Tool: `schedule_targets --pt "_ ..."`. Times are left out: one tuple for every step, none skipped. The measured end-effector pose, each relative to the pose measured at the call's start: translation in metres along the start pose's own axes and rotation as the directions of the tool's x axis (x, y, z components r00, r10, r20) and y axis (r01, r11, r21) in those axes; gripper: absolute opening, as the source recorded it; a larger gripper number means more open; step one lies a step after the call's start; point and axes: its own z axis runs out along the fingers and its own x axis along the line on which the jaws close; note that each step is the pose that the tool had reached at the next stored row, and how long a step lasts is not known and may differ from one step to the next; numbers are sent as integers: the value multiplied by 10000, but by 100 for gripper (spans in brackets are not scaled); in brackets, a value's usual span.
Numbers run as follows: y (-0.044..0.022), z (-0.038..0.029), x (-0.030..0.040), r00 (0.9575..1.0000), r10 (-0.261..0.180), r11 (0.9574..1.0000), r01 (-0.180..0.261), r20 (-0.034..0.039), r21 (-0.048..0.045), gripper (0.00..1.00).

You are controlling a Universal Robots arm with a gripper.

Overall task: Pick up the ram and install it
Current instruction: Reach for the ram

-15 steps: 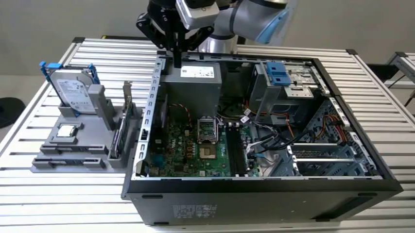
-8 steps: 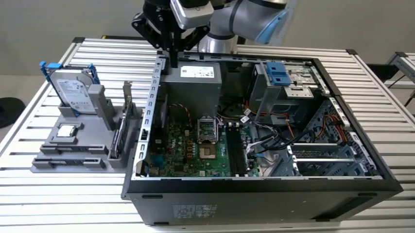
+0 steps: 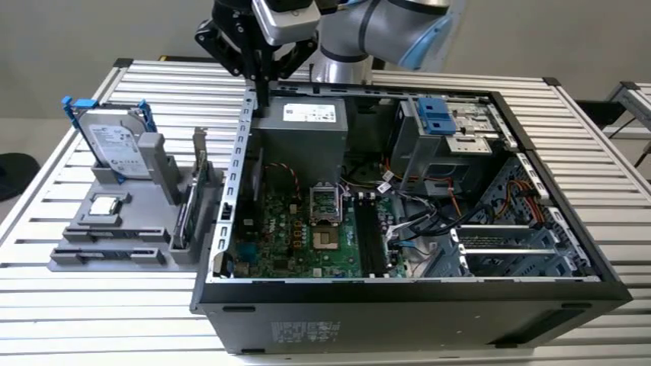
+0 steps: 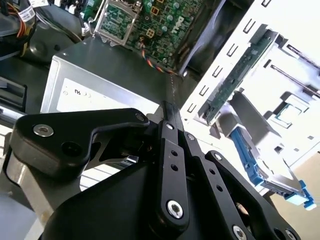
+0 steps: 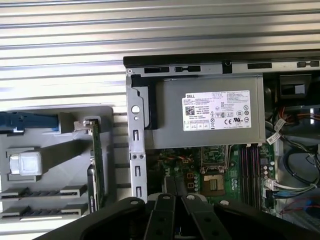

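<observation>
Exterior view | ram (image 3: 183, 221): thin dark stick, on edge in grey holder (image 3: 102, 259) beside computer case (image 3: 407, 320) | jaws: pressed together, empty, above case rim

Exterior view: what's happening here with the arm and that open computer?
The robot arm's claw hangs shut and empty over the open computer case, at its far corner on the exterior view's left, beside the grey power supply. The ram stands on edge in the grey holder beside the case, apart from the claw, so it has not yet been picked up.
</observation>
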Motion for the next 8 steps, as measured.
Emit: schedule_targets --pt "-1 -1 15 10000 0 10000 0 0 1 0" --pt "-2 -1 35 10000 0 10000 0 -1 0 0" --pt "-4 -1 52 10000 0 10000 0 0 0 0" --pt "-5 -2 68 10000 -1 10000 1 0 0 0" --pt "-6 -2 83 10000 -1 10000 1 0 0 0" --pt "-7 -2 98 10000 -1 10000 1 0 0 0" --pt "-8 -3 113 10000 -2 10000 2 0 0 0" --pt "-9 -2 121 10000 -2 10000 2 1 0 0"
